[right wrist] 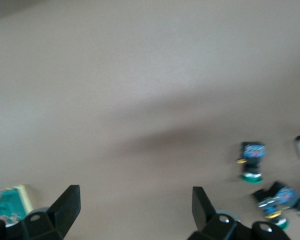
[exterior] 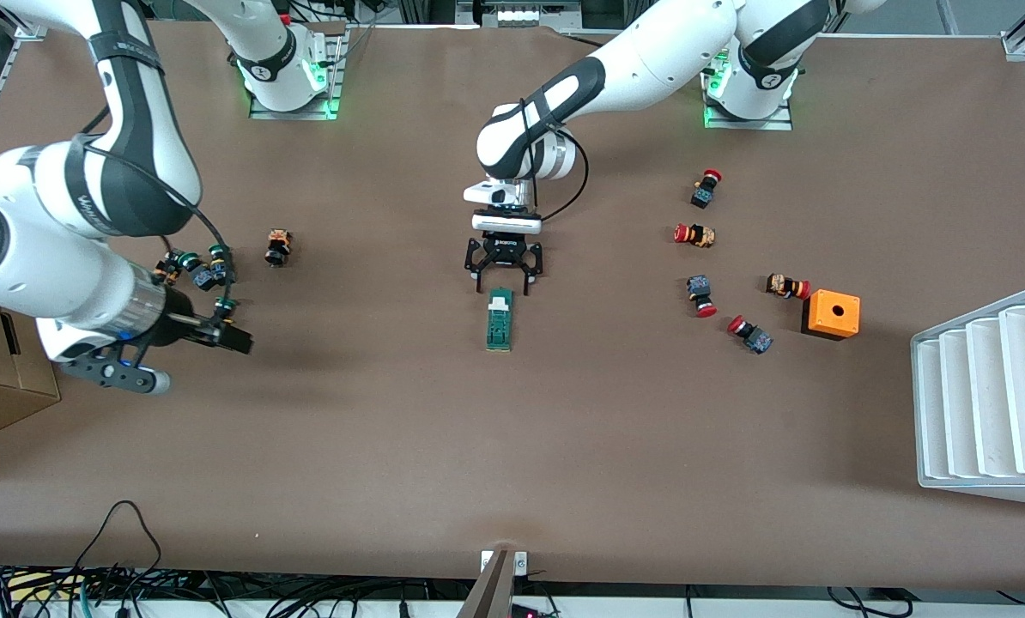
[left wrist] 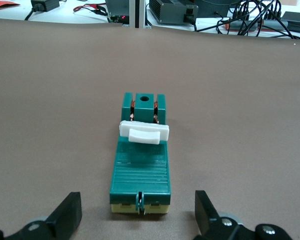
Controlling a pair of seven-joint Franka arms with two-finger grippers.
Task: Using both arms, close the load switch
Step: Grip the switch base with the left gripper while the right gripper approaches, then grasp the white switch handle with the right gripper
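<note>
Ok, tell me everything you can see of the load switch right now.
The load switch is a narrow dark-green block, plastic by its look, lying flat on the brown table near its middle. A white lever crosses its top, with two copper-coloured contacts and a round hole at one end and a cream base at the other. The left gripper, open, hovers at the end farther from the front camera. Nothing touches it.

A brown table [exterior: 512, 446] carries everything. Near its middle lies the load switch [exterior: 500, 319], flat, its white piece at the end farther from the front camera. Toward the left arm's end lie five red-capped push buttons [exterior: 695, 234], an orange box [exterior: 831, 314] and a white ribbed tray [exterior: 989, 399]. Toward the right arm's end lie green-capped push buttons [exterior: 203, 270].
</note>
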